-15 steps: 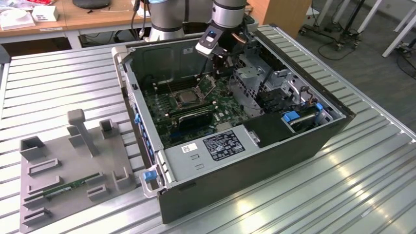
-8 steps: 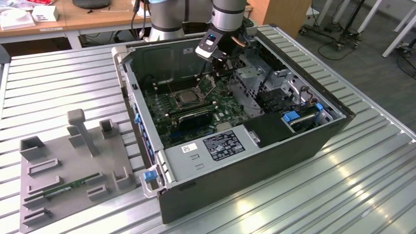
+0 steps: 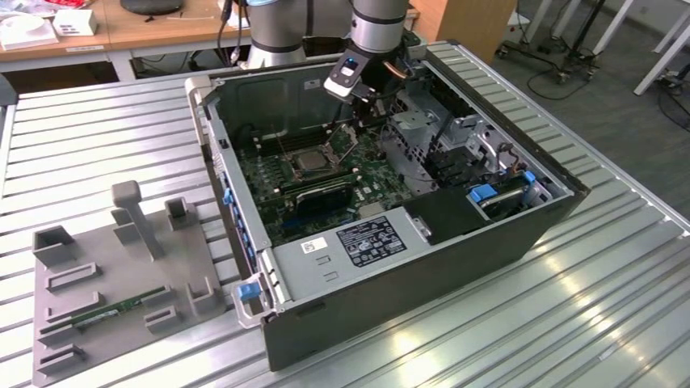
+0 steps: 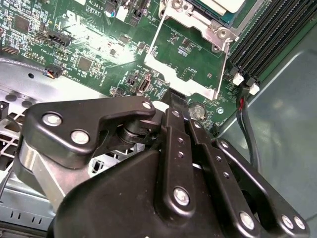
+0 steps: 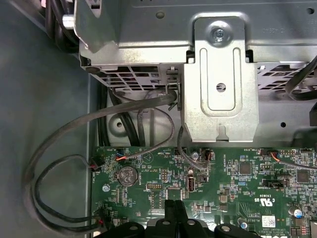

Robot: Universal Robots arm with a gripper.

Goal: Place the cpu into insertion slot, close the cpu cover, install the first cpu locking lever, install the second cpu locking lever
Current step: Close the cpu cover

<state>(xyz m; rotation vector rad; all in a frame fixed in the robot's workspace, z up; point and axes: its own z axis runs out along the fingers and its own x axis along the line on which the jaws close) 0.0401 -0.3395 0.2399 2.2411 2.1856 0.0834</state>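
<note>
The cpu (image 3: 313,164) lies flat in the insertion slot (image 3: 291,158) on the green motherboard, its silvery top showing (image 4: 220,5). The cpu cover (image 4: 166,68) is swung open away from the slot; green board shows through its square cut-out. In the exterior view the cpu cover (image 3: 345,137) stands tilted up just right of the socket. My gripper (image 3: 364,121) hangs inside the case at the cover's free edge. Its fingers are shut together, the tip (image 4: 174,96) right against that edge. The same shut tip (image 5: 176,206) shows over the board. I cannot tell the locking levers apart.
The open computer case (image 3: 242,267) walls in the board. A metal drive cage (image 5: 220,74) and loose cables (image 5: 59,148) sit close behind the gripper. Long memory slots (image 4: 267,39) run beside the socket. A grey fixture tray (image 3: 108,275) holding a memory stick (image 3: 108,311) lies at the exterior view's left.
</note>
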